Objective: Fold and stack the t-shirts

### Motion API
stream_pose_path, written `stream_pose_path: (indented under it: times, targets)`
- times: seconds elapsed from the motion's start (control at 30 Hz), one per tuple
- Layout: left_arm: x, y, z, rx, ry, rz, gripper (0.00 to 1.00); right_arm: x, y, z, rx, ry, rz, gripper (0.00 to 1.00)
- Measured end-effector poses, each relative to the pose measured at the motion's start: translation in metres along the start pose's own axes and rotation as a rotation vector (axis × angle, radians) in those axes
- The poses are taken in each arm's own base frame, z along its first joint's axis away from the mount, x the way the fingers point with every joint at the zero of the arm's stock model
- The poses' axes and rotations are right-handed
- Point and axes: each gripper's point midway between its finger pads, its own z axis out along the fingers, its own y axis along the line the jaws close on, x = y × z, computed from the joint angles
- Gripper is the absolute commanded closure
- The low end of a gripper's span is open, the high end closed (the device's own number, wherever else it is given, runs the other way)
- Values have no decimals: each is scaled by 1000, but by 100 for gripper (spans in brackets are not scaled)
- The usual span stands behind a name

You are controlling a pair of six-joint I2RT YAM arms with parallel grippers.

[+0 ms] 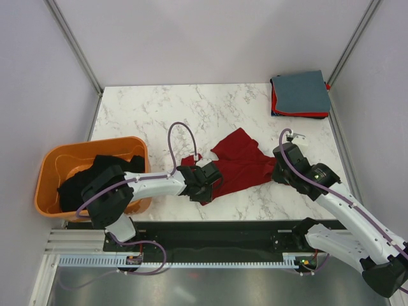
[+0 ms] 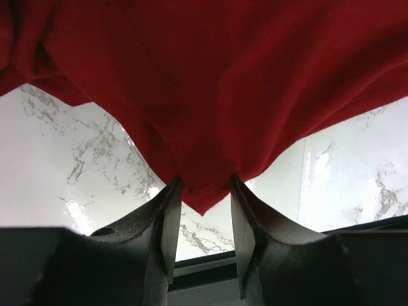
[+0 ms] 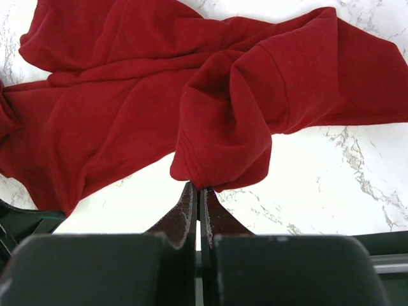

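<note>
A dark red t-shirt (image 1: pixel 237 162) lies crumpled on the marble table (image 1: pixel 153 115), stretched between both arms. My left gripper (image 1: pixel 205 185) is at its left lower edge. In the left wrist view its jaws stand apart, and a corner of the red cloth (image 2: pixel 223 76) hangs down between the fingertips (image 2: pixel 171 191). My right gripper (image 3: pixel 199 186) is shut on a bunched hem of the shirt (image 3: pixel 127 115) at its right side (image 1: pixel 274 171). A black t-shirt (image 1: pixel 95 175) lies in the basket.
An orange plastic basket (image 1: pixel 54 162) stands at the left table edge. At the back right corner sits a folded stack (image 1: pixel 299 94), grey-blue on top of red. Grey walls close in both sides.
</note>
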Motion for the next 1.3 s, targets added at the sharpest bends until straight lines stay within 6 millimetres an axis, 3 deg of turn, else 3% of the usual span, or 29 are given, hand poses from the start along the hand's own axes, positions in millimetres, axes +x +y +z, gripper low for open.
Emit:
stream_pose_path:
  times: [0.07, 0.13, 0.17, 0.2, 0.23, 0.43, 0.57, 0.67, 0.83, 1.03, 1.17, 1.3]
  targets:
    - [1, 0, 2, -7, 5, 2, 60, 1, 0, 1, 1, 1, 0, 100]
    - [0, -1, 2, -7, 5, 2, 69, 2, -1, 1, 3, 3, -2, 100]
    - [-1, -1, 3, -7, 5, 2, 77, 3, -1, 2, 4, 5, -2, 100]
    - [-1, -1, 3, -8, 5, 3, 93, 3, -2, 2, 5, 6, -3, 100]
    - [-1, -1, 3, -9, 4, 0, 98, 3, -2, 2, 5, 6, -3, 100]
    - [-8, -2, -3, -23, -10, 9, 98, 3, -2, 2, 2, 2, -1, 100]
    - [-20, -9, -23, -6, -34, 4, 98, 1, -3, -2, 4, 1, -5, 100]
    - [-40, -17, -56, 36, -96, -11, 98, -13, 0, -16, -3, -20, -5, 100]
    - [-84, -35, -134, 151, -253, -51, 98, -58, 12, -55, -54, -126, 27, 100]
    - [-113, -29, -215, 220, -386, -78, 98, -108, 8, -113, -77, -267, 80, 100]
    - [-129, -21, -270, 275, -483, -74, 98, -154, 1, -173, -124, -429, 145, 100]
    - [-145, -14, -338, 380, -622, -67, 98, -199, -11, -255, -257, -655, 206, 100]
